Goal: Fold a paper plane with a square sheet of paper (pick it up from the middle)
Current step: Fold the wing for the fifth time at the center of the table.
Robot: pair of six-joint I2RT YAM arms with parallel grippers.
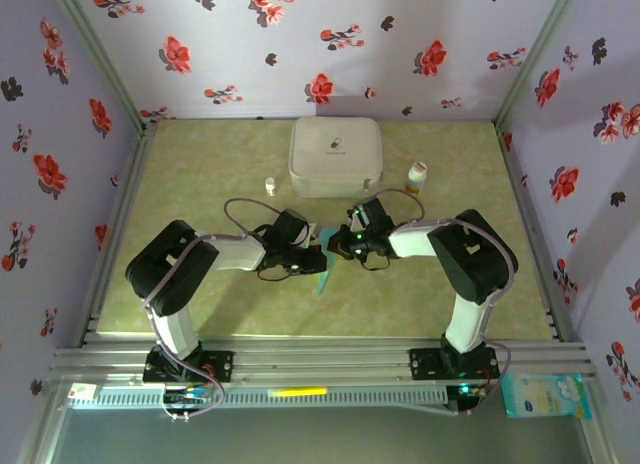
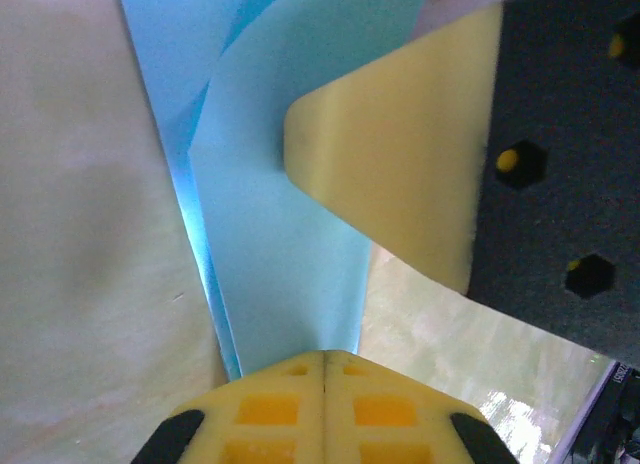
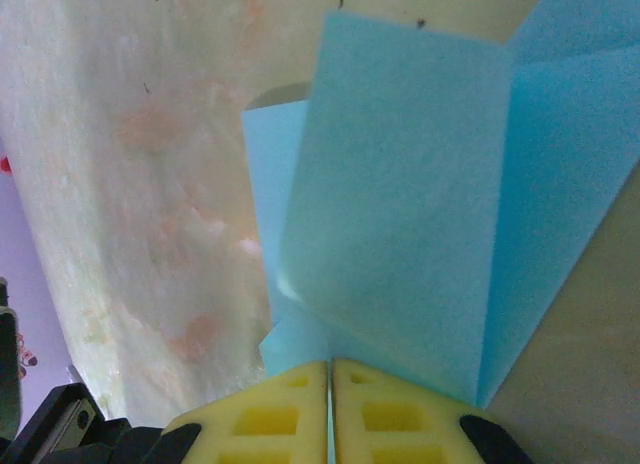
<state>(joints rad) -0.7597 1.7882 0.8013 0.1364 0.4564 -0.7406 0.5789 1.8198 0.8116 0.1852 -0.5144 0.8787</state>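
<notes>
Fingers (image 2: 270, 409) of the left gripper (image 2: 323, 359) were pressed together with no gap, and the lower edge of the sheet of paper (image 2: 280, 284) was pinched in their seam. In the overhead view this gripper sat just left of the table's (image 1: 200, 184) centre, with its arm reaching in from the left.

The sheet was partly folded, with several overlapping layers and creases. It was held off the table between the two grippers. From above, its long axis ran roughly far to near, and a narrow teal end pointed towards the near edge, below the gripper tips. Most of the sheet was hidden under the grippers in that view. Its exact outline could not be determined.

Fingers (image 3: 400, 414) of the right gripper (image 3: 330, 366) were likewise closed to a thin seam, with the paper caught in it and fanning out beyond the tips. In the left wrist view, one right finger pad lay flat against the face of the sheet. Both grippers met tip to tip near the table's centre.

Behind them stood a small bottle (image 1: 270, 185) on the left. A white case (image 1: 335, 156) lay in the middle. A second bottle (image 1: 417, 173) stood on the right. All three were apart from the paper.
</notes>
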